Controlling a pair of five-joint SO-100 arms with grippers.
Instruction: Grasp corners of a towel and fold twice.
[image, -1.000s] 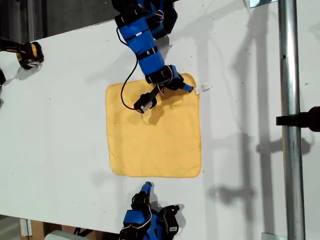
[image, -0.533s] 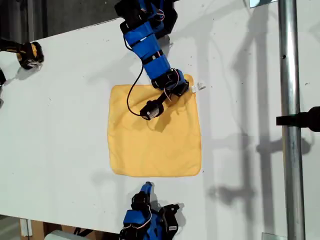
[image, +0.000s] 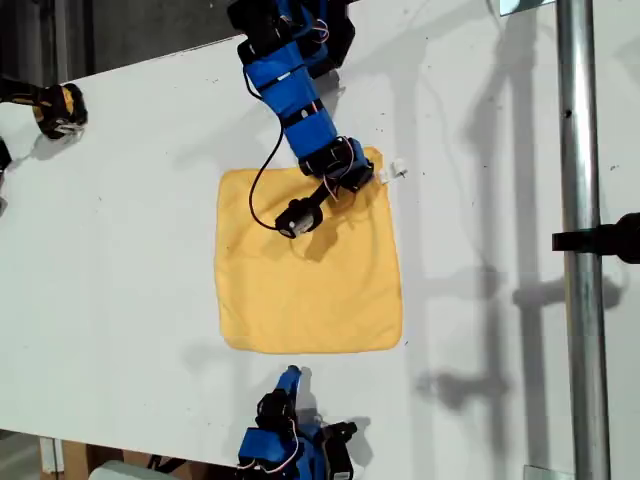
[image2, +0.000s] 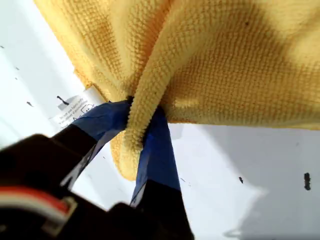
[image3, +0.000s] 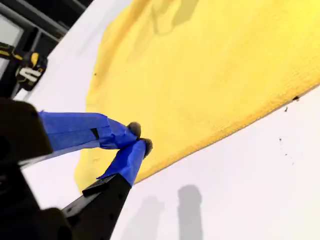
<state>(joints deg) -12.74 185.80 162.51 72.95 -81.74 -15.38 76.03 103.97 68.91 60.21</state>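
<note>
Exterior view: the towel (image: 308, 262) lies flat on the bench (image: 130, 200), its tagged corner (image: 375, 165) at about 1 o'clock.

First wrist view: my first gripper (image2: 142, 125) pinches that corner (tag beside it).

Second wrist view: my second gripper (image3: 139, 140) is closed on nothing, just off the near edge.

My first claw (image2: 142, 127) reaches in from the top of the exterior view, its arm slanting down, blue jaws pinched tight on a fold of the towel (image: 310, 265) at its tagged corner. My second claw (image3: 136, 140) sits at the exterior view's bottom edge, jaws closed on nothing, tips touching.
</note>
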